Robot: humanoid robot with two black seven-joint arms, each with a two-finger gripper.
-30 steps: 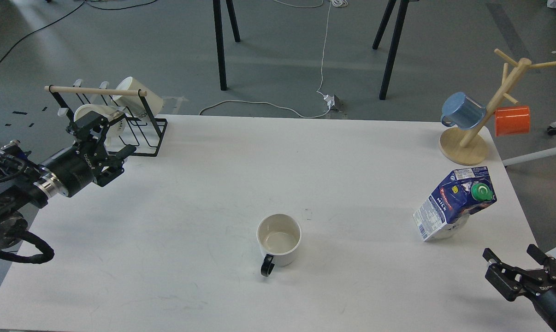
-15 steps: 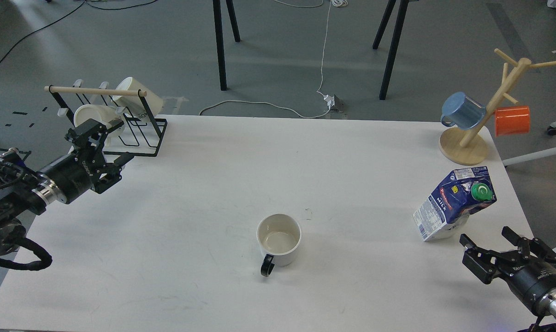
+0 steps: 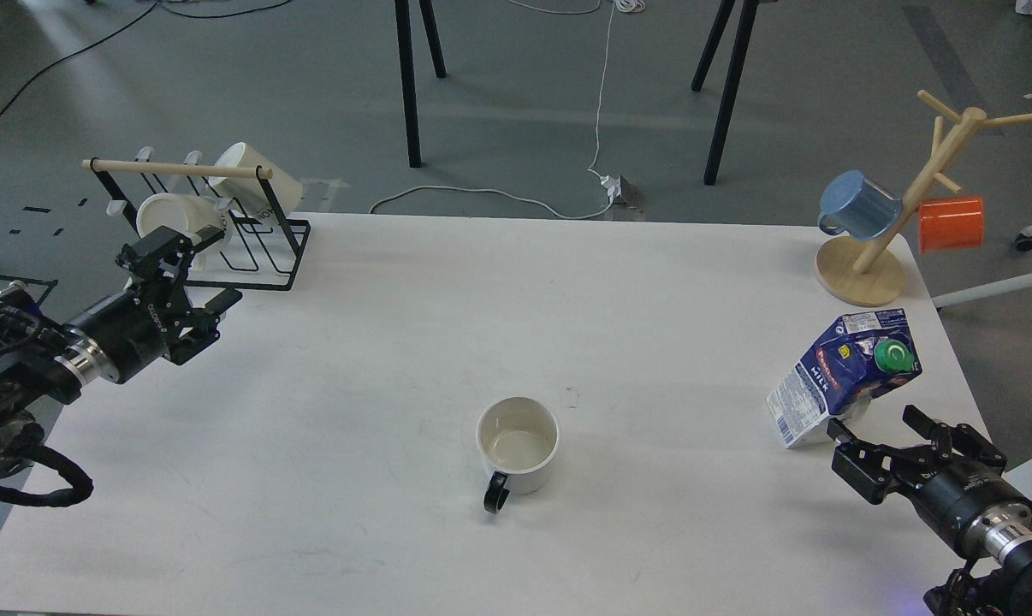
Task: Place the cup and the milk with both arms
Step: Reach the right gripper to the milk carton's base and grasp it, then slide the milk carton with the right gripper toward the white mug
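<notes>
The cup [image 3: 518,443], cream-white with a black loop handle toward me, stands upright at the middle front of the white table [image 3: 447,299]. The milk [image 3: 843,376], a blue and white carton with a green cap, stands upright near the right edge. My right gripper [image 3: 877,441] is open and empty, just in front of the carton's base, apart from it. My left gripper [image 3: 192,275] is open and empty at the far left, in front of the black rack, far from the cup.
A black wire rack [image 3: 251,231] with a wooden bar holds white mugs [image 3: 255,181] at the back left. A wooden mug tree [image 3: 901,214] with a blue mug [image 3: 858,205] and an orange mug [image 3: 951,224] stands at the back right corner.
My right gripper has moved forward and left from the table's front right corner to just before the milk carton. My left gripper has drawn back slightly left and down.
</notes>
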